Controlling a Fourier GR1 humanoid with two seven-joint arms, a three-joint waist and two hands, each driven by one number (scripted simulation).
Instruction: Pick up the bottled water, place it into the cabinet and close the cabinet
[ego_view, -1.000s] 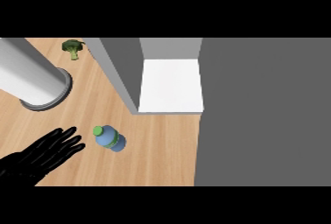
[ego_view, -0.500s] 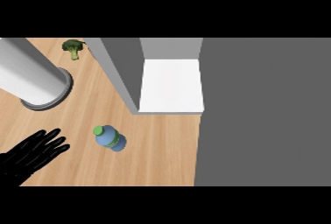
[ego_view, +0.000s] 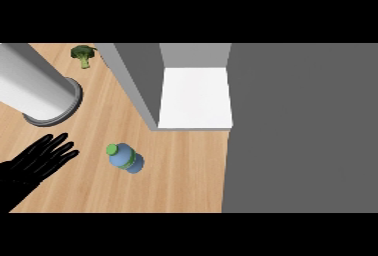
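Note:
The bottled water (ego_view: 125, 159), pale blue with a green cap, stands on the wooden counter (ego_view: 177, 175), seen from above. My left hand (ego_view: 35, 164) shows at the lower left, open with its fingers spread. It is a short way left of the bottle and does not touch it. The cabinet (ego_view: 140, 75) stands behind the bottle, open, with its white shelf floor (ego_view: 196, 97) bare. The right hand is out of view.
A tall grey cylinder (ego_view: 33, 90) on a round base stands at the upper left, just above my hand. A piece of broccoli (ego_view: 83, 53) lies at the counter's far edge. A broad grey surface (ego_view: 299, 127) fills the right side.
My left hand has drawn back to the left, away from the bottle. The bottle and the cabinet have not moved.

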